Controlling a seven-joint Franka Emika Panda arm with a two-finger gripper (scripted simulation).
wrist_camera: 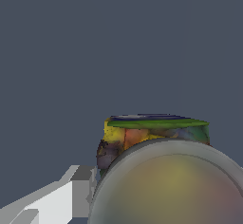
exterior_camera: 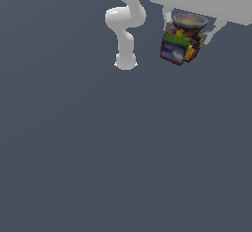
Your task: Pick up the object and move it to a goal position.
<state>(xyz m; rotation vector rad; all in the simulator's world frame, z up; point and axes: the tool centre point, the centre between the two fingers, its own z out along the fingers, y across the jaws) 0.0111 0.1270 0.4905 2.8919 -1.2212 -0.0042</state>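
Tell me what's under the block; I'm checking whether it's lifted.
Nothing visible supports the block: only plain grey surface lies beneath it. The pincer flanks its sides; the wrist view's bowl top hides the underside.

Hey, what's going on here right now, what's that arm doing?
A white robot arm in a simulation is holding a small multicoloured block with a round bowl-like top. Its gripper has the jaws shut on the block's sides. In the exterior view the block appears lifted above the plain grey floor. No goal marker is visible, so how far it must travel is unclear.
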